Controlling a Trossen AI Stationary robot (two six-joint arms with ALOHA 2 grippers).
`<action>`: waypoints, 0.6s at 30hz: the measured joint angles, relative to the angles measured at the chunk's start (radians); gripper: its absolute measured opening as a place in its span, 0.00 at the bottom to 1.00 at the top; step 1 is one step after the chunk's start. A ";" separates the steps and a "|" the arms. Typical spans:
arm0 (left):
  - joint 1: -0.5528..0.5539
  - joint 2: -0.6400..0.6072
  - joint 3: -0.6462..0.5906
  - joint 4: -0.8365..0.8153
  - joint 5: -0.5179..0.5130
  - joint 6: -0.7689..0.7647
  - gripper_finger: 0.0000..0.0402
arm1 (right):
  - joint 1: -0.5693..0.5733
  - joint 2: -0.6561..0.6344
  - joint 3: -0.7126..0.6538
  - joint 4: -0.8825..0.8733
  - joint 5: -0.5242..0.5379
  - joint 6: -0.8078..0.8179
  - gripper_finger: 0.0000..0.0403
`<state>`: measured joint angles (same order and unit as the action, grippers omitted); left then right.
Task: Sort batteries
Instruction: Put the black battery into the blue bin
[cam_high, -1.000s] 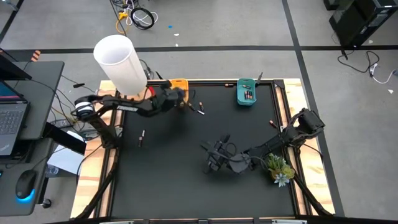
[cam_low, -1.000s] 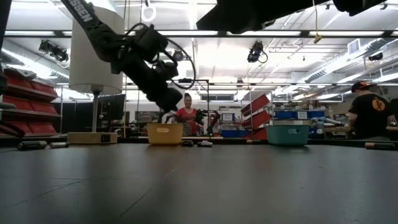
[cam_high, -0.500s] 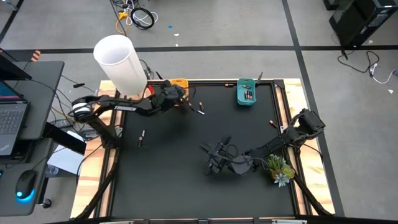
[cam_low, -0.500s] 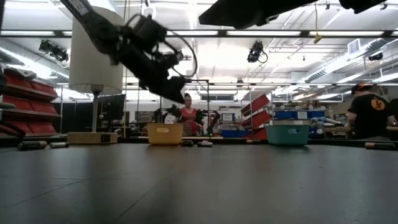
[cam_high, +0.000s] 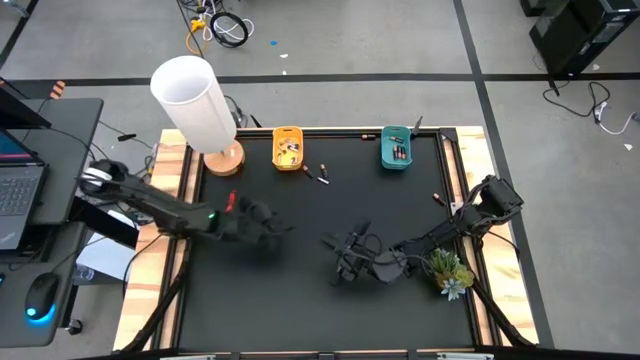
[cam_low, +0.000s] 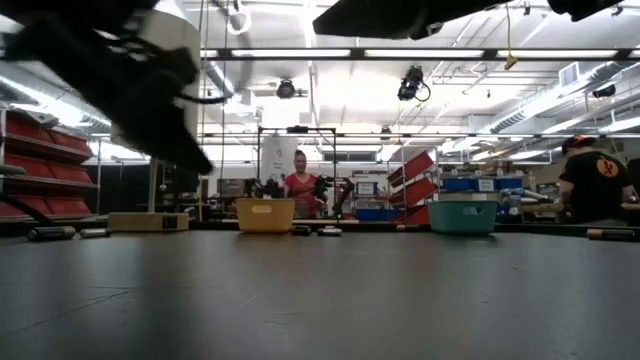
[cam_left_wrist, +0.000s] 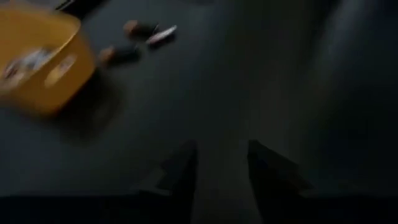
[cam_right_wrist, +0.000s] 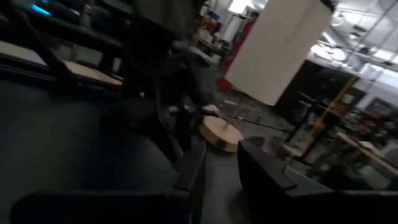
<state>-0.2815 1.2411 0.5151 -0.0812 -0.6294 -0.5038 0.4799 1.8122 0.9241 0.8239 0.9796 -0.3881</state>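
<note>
A yellow bin (cam_high: 287, 148) with batteries in it and a teal bin (cam_high: 396, 148) with batteries stand at the table's far edge. Two loose batteries (cam_high: 316, 174) lie on the mat just right of the yellow bin, and also show as batteries (cam_left_wrist: 149, 31) in the left wrist view. Another battery (cam_high: 437, 198) lies near the right edge. My left gripper (cam_high: 282, 228) hovers open over bare mat left of centre, fingers (cam_left_wrist: 180, 168) apart with nothing between them. My right gripper (cam_high: 334, 252) waits open near the centre, holding nothing.
A white lamp (cam_high: 193, 98) on a wooden base (cam_high: 222, 158) stands at the far left corner. A small plant (cam_high: 447, 270) sits by the right arm. In the low view, more batteries (cam_low: 60, 233) lie at the left. People stand in the room behind.
My left gripper has swung fast from above the yellow bin toward the table's near edge, ending over the bare mat left of centre. The yellow bin, hidden under the arm before, is now uncovered. My right arm has kept still.
</note>
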 joint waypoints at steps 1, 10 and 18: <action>-0.041 -0.023 -0.005 -0.050 -0.039 -0.076 0.34 | -0.004 0.000 0.000 -0.001 -0.012 0.013 0.25; -0.266 -0.169 0.053 -0.668 -0.158 -0.759 0.31 | -0.026 0.000 0.000 -0.010 -0.077 0.052 0.25; -0.338 -0.162 0.053 -0.894 0.066 -1.025 0.31 | -0.020 0.001 0.000 -0.018 -0.092 0.057 0.24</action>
<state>-0.6197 1.0795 0.5682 -0.9755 -0.5631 -1.5290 0.4596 1.8130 0.9241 0.8056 0.8875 -0.3314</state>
